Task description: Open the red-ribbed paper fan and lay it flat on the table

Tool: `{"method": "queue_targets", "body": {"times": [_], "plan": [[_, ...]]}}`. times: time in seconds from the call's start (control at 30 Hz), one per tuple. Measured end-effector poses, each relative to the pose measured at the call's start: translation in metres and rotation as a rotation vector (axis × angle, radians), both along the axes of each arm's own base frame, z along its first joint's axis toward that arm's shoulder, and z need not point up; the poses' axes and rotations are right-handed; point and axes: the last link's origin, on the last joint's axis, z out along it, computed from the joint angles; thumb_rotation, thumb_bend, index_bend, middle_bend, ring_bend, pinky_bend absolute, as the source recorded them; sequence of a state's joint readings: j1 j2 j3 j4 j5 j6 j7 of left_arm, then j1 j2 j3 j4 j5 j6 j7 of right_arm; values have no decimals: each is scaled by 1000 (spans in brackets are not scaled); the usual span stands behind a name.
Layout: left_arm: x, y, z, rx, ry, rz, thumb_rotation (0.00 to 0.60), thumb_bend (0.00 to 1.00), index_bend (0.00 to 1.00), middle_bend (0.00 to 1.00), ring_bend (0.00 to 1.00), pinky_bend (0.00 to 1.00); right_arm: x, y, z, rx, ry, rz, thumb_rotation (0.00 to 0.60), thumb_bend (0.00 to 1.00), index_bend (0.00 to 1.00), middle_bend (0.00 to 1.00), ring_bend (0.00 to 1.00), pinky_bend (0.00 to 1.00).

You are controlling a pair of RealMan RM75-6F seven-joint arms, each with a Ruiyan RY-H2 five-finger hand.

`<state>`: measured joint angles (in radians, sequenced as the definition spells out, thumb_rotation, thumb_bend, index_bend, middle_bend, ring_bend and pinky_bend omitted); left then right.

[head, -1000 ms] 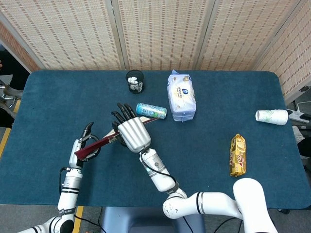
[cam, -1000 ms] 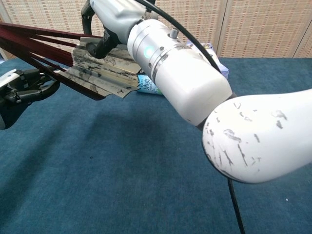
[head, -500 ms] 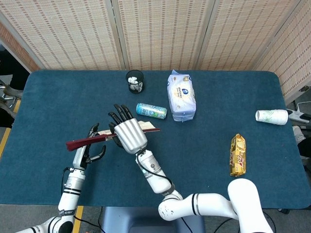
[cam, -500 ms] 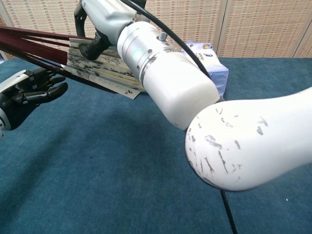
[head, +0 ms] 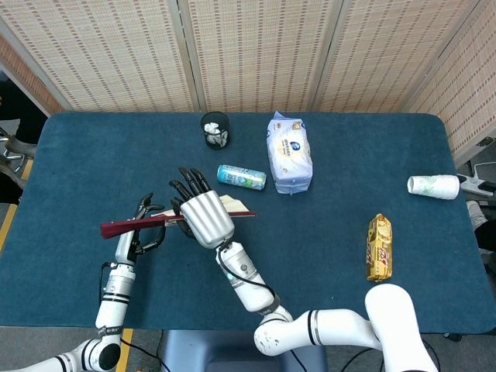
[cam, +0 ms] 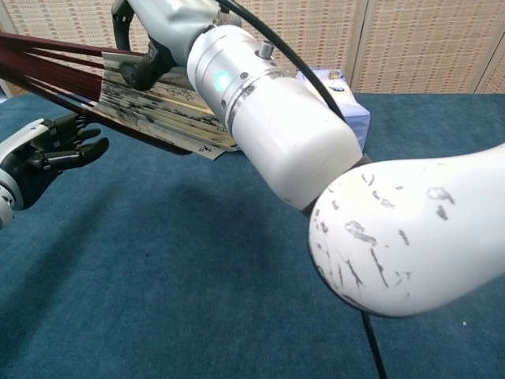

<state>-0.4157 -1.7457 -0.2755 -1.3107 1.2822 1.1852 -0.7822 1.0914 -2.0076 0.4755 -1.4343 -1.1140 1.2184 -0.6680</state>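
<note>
One fan (head: 136, 225) held by right hand (head: 203, 218), above left hand (head: 139, 232).

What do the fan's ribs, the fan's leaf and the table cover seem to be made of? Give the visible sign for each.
Ribs: dark red, smooth and glossy, likely lacquered wood or bamboo.
Leaf: pleated, ink-printed, likely paper.
Table cover: matte blue with fine nap, likely cloth or felt.

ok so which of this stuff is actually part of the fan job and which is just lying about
Part of the job:
- paper fan, partly open
- right hand, holding it off the table
- left hand, by the ribs

Lying about:
- blue can
- tissue pack
- black cup
- white paper cup
- yellow snack packet
</note>
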Motion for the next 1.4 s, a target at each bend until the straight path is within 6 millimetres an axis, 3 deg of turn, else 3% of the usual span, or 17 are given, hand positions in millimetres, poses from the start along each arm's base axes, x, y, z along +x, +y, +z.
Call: {"method": "queue_targets", "body": {"times": [0.33,0.5,0.6,0.83,1.17,1.4], "plan": [[2,2,4,10,-36,-3,600,408,346,0,0,36,-4,-3,-1,7,2,-15,600,600,670,206,5,95],[10,-1,6,13,-62,-28,600,425,536,31,0,36,0,-2,-4,11,0,-9,600,601,670,206,5,95],[12,-1,8,29,-73,-30,600,477,640,67,0,37,1,-2,-4,3,-2,-10,600,601,670,206,5,95],[12,-3,11,46,-91,-30,600,663,782,130,0,36,0,-4,-3,-1,-6,-23,600,601,670,206,5,95],[5,2,19,109,-51,-14,600,719,810,183,0,36,-6,-9,7,-28,-19,-32,600,601,670,206,5,95],[-14,12,29,163,33,13,600,723,813,191,0,36,-13,-15,20,-55,-24,-33,600,600,670,206,5,95]]}}
